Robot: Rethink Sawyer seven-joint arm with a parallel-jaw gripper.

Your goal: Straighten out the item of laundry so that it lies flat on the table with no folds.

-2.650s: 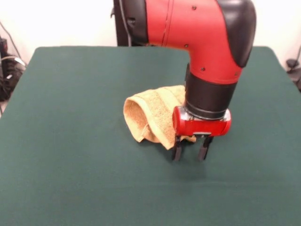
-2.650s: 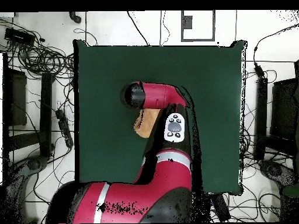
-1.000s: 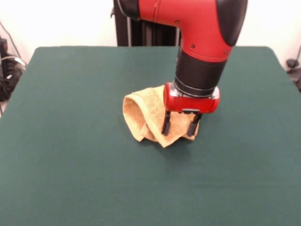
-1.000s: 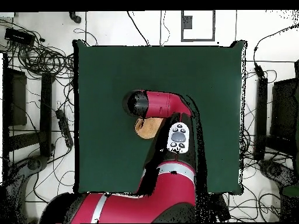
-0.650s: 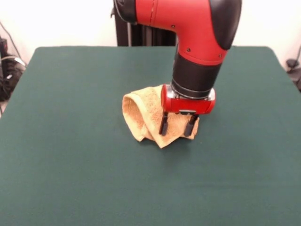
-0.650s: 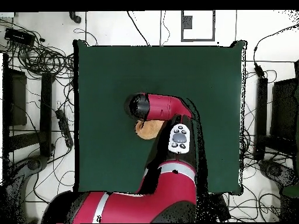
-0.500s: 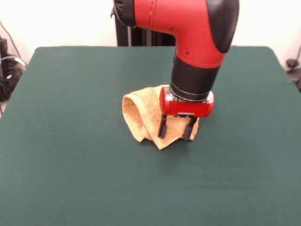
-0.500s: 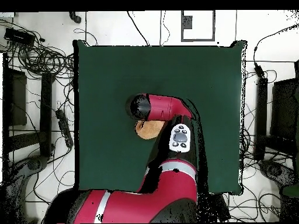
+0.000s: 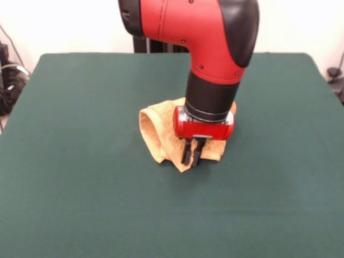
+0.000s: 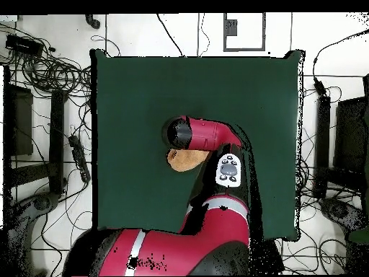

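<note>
The front camera is looking across the table (image 9: 80,204) from fairly near, toward the arm entering at twelve o'clock. The overhead camera is looking straight down from higher, arm entering at six; both are sharing the table (image 10: 130,108).

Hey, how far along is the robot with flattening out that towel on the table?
Nothing looks finished: the towel sits in a bunched, folded heap near the middle of the table. In hand: the gripper is down on the heap's front edge, fingers closed together, apparently pinching a fold. Left: pulling the towel open and laying it flat with no folds. The overhead view shows only a small strip of towel beside the arm.
</note>
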